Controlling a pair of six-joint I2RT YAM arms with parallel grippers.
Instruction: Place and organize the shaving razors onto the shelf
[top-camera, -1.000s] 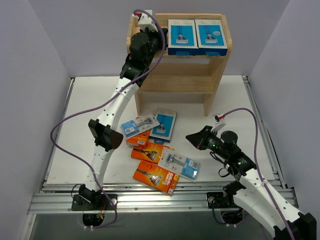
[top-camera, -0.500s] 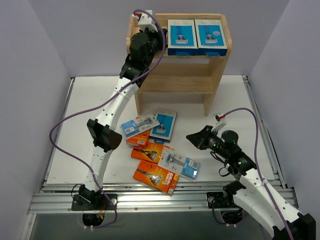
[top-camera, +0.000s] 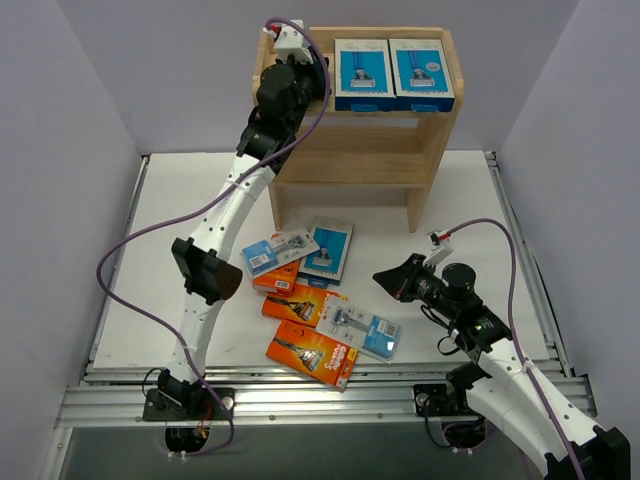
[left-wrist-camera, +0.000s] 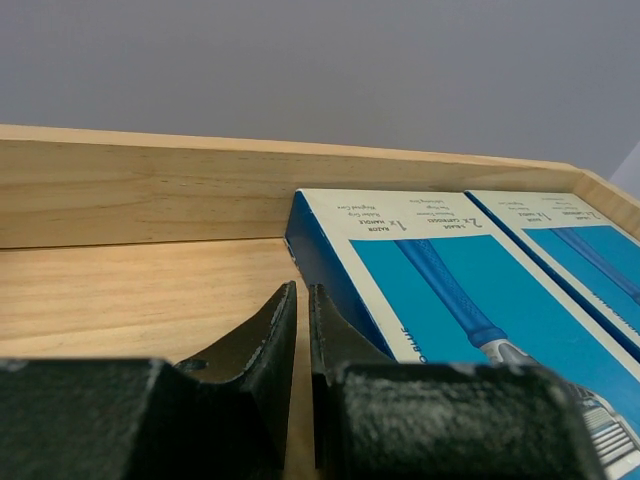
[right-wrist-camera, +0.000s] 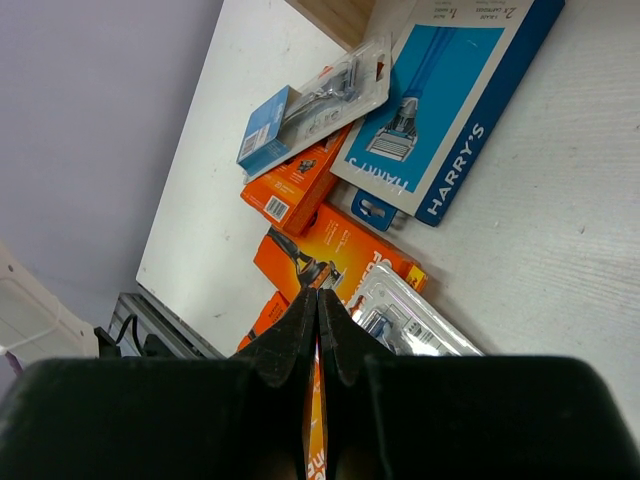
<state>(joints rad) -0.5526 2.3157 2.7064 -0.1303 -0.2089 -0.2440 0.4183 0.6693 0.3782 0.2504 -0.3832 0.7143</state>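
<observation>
Shows left claw (left-wrist-camera: 302, 291), nearly closed and empty, edged slightly away from two blue boxes (top-camera: 392, 73) lying side by side on top tier of shelf (top-camera: 441, 128). Suggests a finished placement. Shows right claw (right-wrist-camera: 318, 302) pinched shut, empty, above six packs (top-camera: 311, 305) waiting on counter (top-camera: 165, 250).

On the top tier of the shelf (top-camera: 350, 183), toward its right side, a left pack (top-camera: 363, 73) and a right pack (top-camera: 421, 73) lie flat, touching. On the table (top-camera: 180, 200) before the shelf lie six more. A boxed pack (top-camera: 327, 249) is nearest the shelf. Left of it a blister card (top-camera: 279, 250) overlaps a small box (top-camera: 276, 281). Farther off lie a second box (top-camera: 300, 305), a second blister card (top-camera: 361, 332) and, farthest, a third box (top-camera: 313, 354).
</observation>
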